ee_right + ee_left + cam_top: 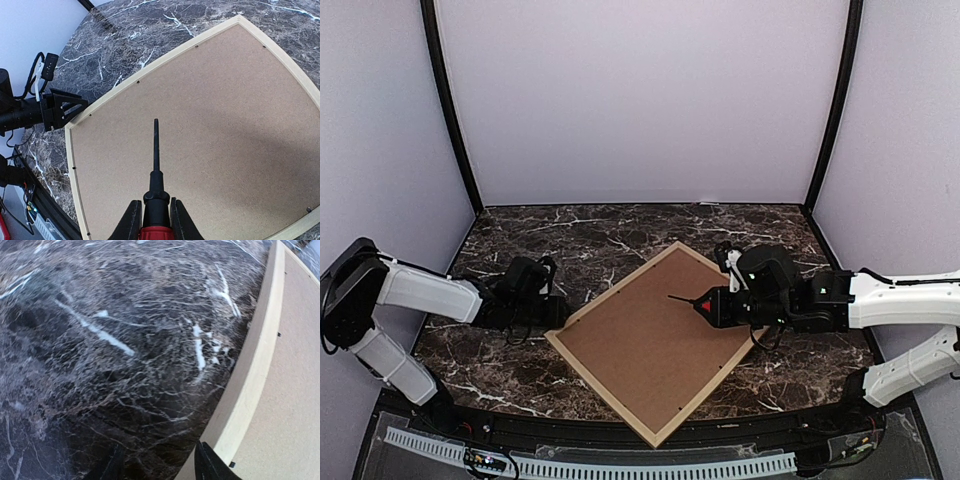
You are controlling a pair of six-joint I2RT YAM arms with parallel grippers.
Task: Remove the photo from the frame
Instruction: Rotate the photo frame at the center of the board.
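The frame [705, 395] lies face down on the table [570, 240], backing board [655, 340] up; the photo is hidden beneath. The right gripper [154, 220] is clamped on a screwdriver [155, 150], and the left gripper [558, 310] sits with fingers apart at the frame's corner. I think the board's edge fasteners must be loosened next.

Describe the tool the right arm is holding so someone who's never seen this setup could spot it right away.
On the dark marble table, a light wood frame lies face down, its brown backing board up. Above the board's right side, the right gripper is shut on a screwdriver. It is the only slim pointed thing there: red handle, thin black shaft aimed across the board.
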